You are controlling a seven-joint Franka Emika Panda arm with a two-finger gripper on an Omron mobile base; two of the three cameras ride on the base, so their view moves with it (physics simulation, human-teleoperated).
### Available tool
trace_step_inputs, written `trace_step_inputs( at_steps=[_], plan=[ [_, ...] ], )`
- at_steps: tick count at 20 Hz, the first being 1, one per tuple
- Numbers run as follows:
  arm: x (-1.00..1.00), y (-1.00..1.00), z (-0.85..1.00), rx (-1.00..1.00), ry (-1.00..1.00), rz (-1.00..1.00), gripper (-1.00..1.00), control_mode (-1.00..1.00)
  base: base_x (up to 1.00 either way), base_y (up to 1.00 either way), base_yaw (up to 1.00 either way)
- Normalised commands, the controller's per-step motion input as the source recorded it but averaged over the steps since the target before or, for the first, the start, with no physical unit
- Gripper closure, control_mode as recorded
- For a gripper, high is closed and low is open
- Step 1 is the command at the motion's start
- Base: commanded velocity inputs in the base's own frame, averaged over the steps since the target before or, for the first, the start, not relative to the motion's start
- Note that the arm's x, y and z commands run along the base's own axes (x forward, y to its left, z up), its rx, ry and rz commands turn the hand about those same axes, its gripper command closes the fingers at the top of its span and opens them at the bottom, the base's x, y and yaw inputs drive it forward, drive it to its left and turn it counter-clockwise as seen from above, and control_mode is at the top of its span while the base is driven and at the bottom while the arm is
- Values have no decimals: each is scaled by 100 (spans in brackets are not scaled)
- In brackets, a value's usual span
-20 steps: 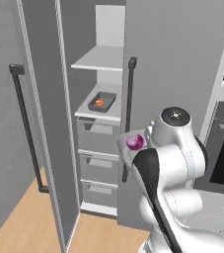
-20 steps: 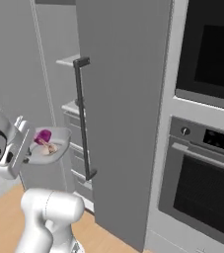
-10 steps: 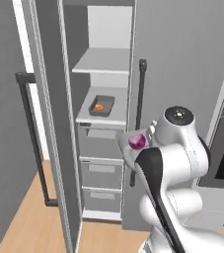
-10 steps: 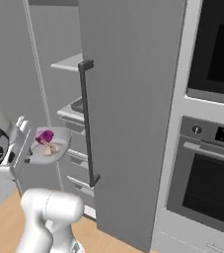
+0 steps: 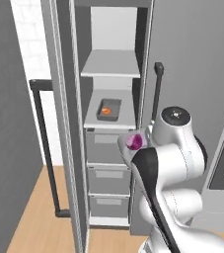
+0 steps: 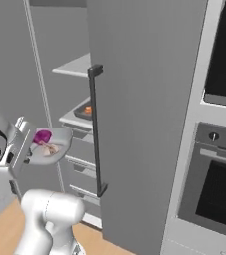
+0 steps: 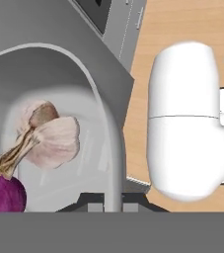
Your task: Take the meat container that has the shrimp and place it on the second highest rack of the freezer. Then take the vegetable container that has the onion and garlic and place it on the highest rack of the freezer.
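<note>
1. Two containers show in the left base view, only one of them placed in the open freezer (image 5: 111, 123). The tray with the shrimp (image 5: 109, 109) sits on the freezer's second shelf from the top, just above the drawers (image 5: 108, 163). The bowl (image 5: 127, 146) with the onion (image 5: 134, 141) is held up in front of the top drawer, below that shelf and outside the freezer, tight against the arm's white wrist. The top shelf (image 5: 111, 66) is bare. The freezer door (image 5: 59, 123) stands open to the left, its black handle (image 5: 44, 143) beyond it.

2. One bowl (image 6: 55, 147) shows in the right base view, left of the closed door's handle (image 6: 95, 129) and short of the freezer shelves; the onion (image 6: 41, 136) and garlic (image 6: 47, 148) lie in it. The gripper (image 6: 27, 152) meets the bowl's near rim; the jaws are hidden there. An orange speck, the shrimp (image 6: 87, 109), shows on the shelf behind the handle. An oven (image 6: 211, 199) stands to the right.

3. One rim shows in the hand view: the bowl (image 7: 106, 128) wall runs down between the fingertips (image 7: 91, 201), which are closed on it. The garlic (image 7: 47, 136) and onion (image 7: 2, 192) lie inside.
</note>
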Motion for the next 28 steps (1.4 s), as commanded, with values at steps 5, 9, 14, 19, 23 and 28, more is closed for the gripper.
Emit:
trace_step_inputs(
  at_steps=[5,9,14,19,23,28],
  plan=[
    [0,0,0,0,0,0,100,100,67,25,-9],
    [0,0,0,0,0,0,100,100,35,52,-13],
    [0,0,0,0,0,0,100,100,52,4,-17],
    [0,0,0,0,0,0,100,100,16,55,-8],
    [0,0,0,0,0,0,100,100,52,12,-7],
    [31,3,70,-1,-20,-2,100,-100,17,0,-1]
  ],
)
